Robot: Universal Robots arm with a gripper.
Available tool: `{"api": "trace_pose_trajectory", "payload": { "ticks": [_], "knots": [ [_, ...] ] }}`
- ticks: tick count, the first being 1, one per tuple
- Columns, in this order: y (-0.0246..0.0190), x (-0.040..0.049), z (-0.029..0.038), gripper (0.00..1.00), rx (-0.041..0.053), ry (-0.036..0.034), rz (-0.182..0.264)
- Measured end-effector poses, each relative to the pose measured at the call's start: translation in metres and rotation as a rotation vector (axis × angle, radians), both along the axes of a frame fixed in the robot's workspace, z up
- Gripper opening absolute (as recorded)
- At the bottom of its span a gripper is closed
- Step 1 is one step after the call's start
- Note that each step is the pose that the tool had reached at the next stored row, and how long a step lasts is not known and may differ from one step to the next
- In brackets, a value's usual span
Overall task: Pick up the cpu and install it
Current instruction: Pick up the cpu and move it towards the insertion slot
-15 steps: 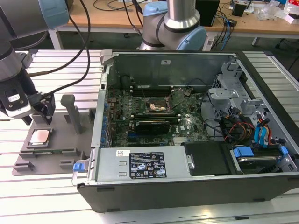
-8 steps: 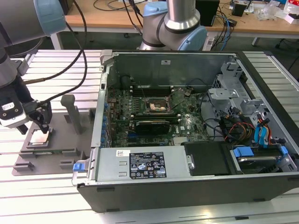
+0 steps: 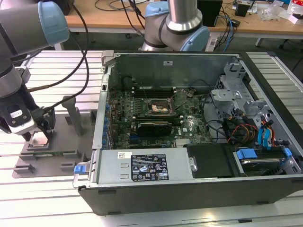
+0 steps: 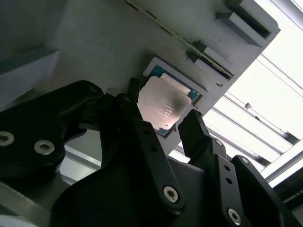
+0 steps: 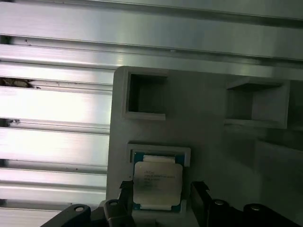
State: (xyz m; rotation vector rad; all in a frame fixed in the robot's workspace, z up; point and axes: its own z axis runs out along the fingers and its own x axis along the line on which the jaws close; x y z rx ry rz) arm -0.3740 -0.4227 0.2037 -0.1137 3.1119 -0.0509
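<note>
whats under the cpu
The cpu lies in a square recess of the grey holder; the recess rim shows around it. The recess floor beneath is covered by the chip.

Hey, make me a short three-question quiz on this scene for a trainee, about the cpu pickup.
1. True or false: the cpu sits in the motherboard socket.
2. The gripper is: A) shut on the cpu, B) open, straddling it, C) holding a cable.
3. Fill in: the gray holder lies toward the exterior view's ____ of the computer case.
Key: 1 false; 2 B; 3 left.
</note>
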Motion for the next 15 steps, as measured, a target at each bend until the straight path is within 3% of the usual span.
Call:
{"api": "trace_pose_trajectory", "payload": {
  "ticks": [5, 11, 12, 15],
  "knots": [
    [0.001, -0.0005, -0.0058, 0.6, 0.0029, 0.0001, -0.01],
    [0.0012, -0.0006, -0.0064, 0.61, 0.0036, 0.0001, -0.012],
    [0.0012, -0.0006, -0.0064, 0.68, 0.0037, 0.0001, -0.012],
    [0.0013, -0.0006, -0.0076, 0.68, 0.0103, -0.0001, -0.012]
  ]
}}
